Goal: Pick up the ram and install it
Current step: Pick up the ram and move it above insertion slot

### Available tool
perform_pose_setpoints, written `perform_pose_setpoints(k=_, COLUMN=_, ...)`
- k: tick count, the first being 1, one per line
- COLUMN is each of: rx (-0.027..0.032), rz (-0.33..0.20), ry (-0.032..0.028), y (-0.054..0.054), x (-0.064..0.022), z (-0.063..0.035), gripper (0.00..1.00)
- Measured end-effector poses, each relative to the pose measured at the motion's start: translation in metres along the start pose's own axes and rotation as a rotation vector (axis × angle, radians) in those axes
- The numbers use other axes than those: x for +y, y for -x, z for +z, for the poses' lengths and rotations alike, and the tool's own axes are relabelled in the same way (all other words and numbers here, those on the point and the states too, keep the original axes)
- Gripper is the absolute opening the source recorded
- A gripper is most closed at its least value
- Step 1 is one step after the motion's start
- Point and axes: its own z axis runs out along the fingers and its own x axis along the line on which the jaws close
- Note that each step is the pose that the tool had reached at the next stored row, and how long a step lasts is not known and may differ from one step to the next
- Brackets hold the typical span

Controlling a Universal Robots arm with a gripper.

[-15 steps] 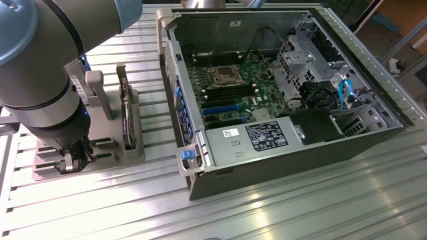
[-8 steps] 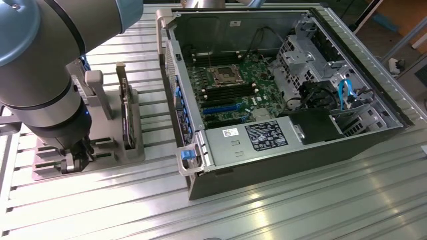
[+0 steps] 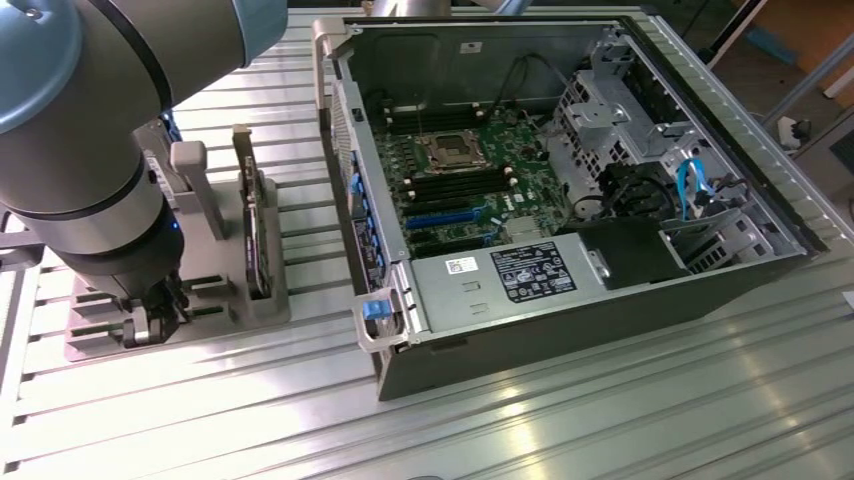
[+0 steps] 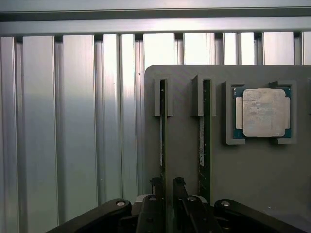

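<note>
The step in hand, as I judge it, is the grasp at the fixture [image 4: 252,194], which sits on the table [image 3: 534,430] well apart from the open case [image 3: 534,200], on the exterior view's left. The arm [image 3: 94,150] stands nearly straight above it, and that is the thing to hold to: a plumb wrist keeps the pull in line with the slots. The fixture is light-looking and loose on the ribbed table, so any sideways drag could shift it or jam the stick in its grey end clips. The grip should fall on the flat faces of the ram [image 4: 162,136], square across the board, deep enough to clear the top edge, and centred so neither pad shoves it first. It must also keep off the other stick [image 4: 204,141], which stands just beside it, nearer the CPU [image 4: 265,112].

The ram stands on edge in the slot farther from the CPU, both ends seated in the clips. The claw [image 4: 167,187] is part shut: its jaws are still a little apart and straddle one end of the ram. The stick lies close against one fingertip [image 4: 156,187], while a strip of bare fixture shows before the other, so nothing is pinched yet.
</note>
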Motion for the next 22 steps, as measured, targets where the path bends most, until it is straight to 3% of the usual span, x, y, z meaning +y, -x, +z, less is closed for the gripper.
perform_pose_setpoints(k=6, rx=0.0, rz=0.0, ry=0.0, y=0.0, x=0.0, z=0.0, gripper=0.22)
perform_pose_setpoints(k=9, rx=0.0, rz=0.0, ry=0.0, y=0.0, x=0.0, z=0.0, gripper=0.12)
perform_pose_setpoints(k=22, rx=0.0001, rz=-0.003, ry=0.0, y=0.0, x=0.0, z=0.0, gripper=0.12)
